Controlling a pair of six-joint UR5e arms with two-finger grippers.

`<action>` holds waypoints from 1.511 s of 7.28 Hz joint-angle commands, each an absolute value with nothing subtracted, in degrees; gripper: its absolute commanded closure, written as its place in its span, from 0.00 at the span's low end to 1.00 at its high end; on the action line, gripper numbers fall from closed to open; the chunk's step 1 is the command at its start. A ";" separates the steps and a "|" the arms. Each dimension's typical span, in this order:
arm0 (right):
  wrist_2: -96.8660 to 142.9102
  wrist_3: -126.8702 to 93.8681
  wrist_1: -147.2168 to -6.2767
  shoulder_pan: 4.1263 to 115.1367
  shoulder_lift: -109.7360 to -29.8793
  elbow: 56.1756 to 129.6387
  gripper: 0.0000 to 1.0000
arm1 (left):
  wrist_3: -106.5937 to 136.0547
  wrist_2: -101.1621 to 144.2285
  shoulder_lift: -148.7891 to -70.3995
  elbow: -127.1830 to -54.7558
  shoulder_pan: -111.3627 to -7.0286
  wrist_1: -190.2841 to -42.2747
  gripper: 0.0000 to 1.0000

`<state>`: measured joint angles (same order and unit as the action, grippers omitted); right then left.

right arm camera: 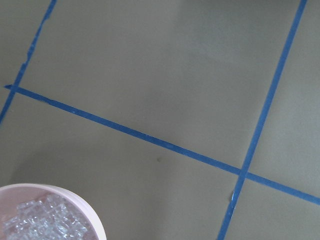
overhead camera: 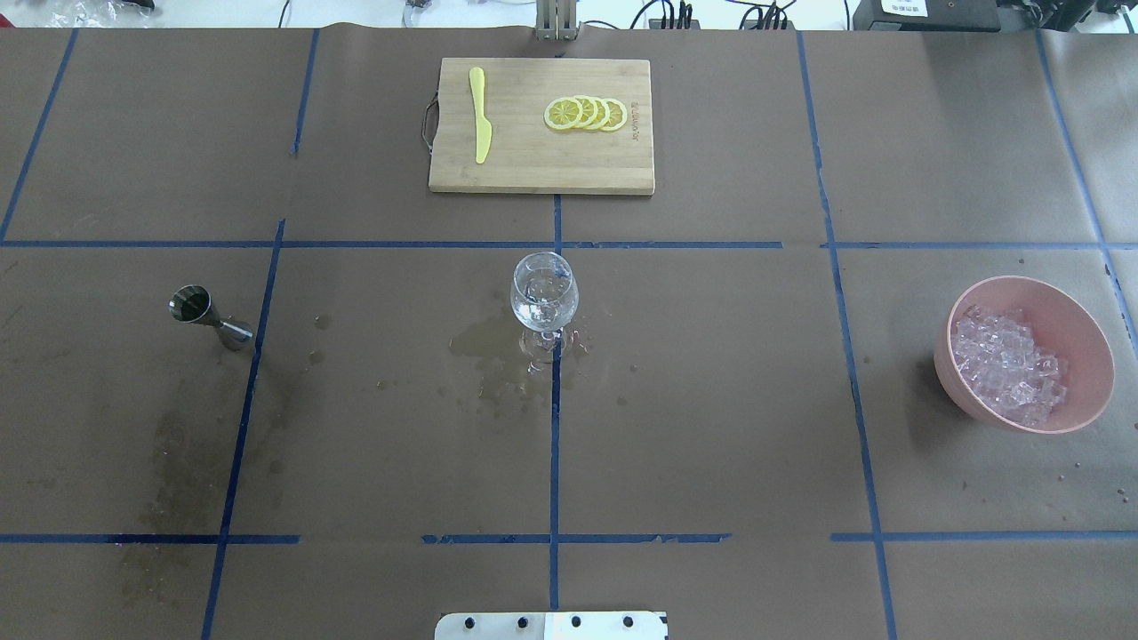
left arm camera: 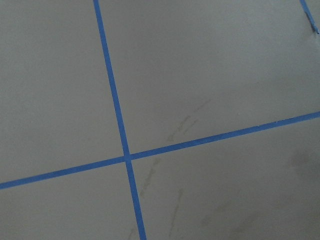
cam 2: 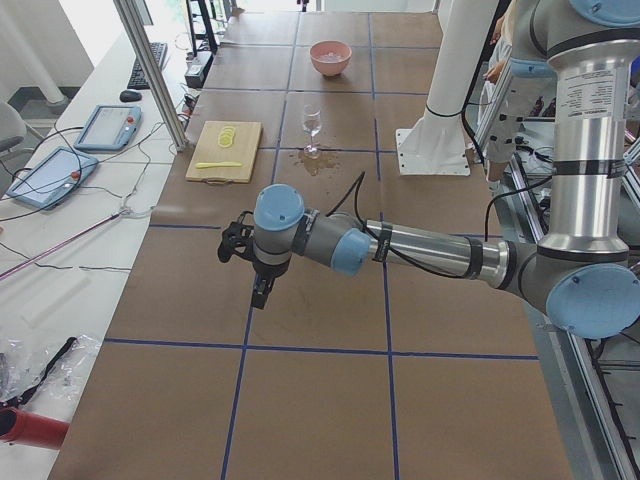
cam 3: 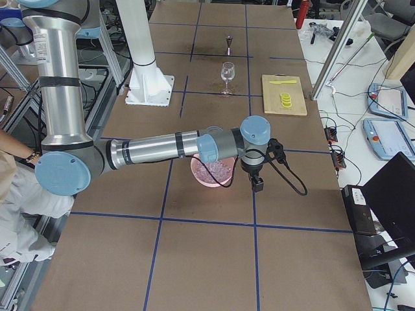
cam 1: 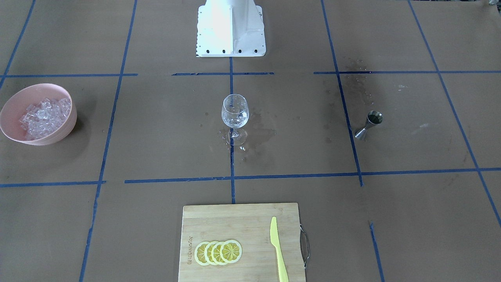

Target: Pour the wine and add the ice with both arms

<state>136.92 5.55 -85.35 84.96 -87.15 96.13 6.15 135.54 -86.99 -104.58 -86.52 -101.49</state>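
Observation:
A clear wine glass (cam 1: 235,113) (overhead camera: 543,293) stands upright at the table's centre, with clear glassy contents in its bowl; I cannot tell wine from ice there. Ice (cam 1: 45,115) (overhead camera: 1009,364) fills a pink bowl (cam 1: 66,131) (overhead camera: 1080,338) on the robot's right. Both arms show only in the side views. The left gripper (cam 2: 262,290) hangs over bare table, far from the glass. The right gripper (cam 3: 258,183) hangs just beside the bowl (cam 3: 206,178). Whether either is open or shut I cannot tell.
A steel jigger (cam 1: 370,123) (overhead camera: 204,313) stands on the robot's left. Wet patches (overhead camera: 493,347) surround the glass foot. A cutting board (overhead camera: 533,169) at the far edge carries lemon slices (overhead camera: 587,114) and a yellow knife (overhead camera: 480,116). The white pedestal (cam 1: 230,29) is on the near side of the glass.

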 commanded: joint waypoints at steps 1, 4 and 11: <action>135.88 5.80 -84.91 85.51 -87.28 94.14 0.00 | 6.41 138.49 -90.41 -103.49 -85.09 -102.20 0.00; 136.32 5.27 -84.73 85.43 -87.19 96.59 0.00 | 6.59 135.63 -90.79 -103.02 -84.64 -102.66 0.00; 138.33 5.36 -80.02 82.36 -88.06 97.21 0.00 | 28.44 127.18 -88.88 -106.00 -69.53 -123.24 0.00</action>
<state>137.48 5.49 -83.28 83.42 -87.55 97.26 21.30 128.10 -90.57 -105.62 -72.42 -116.00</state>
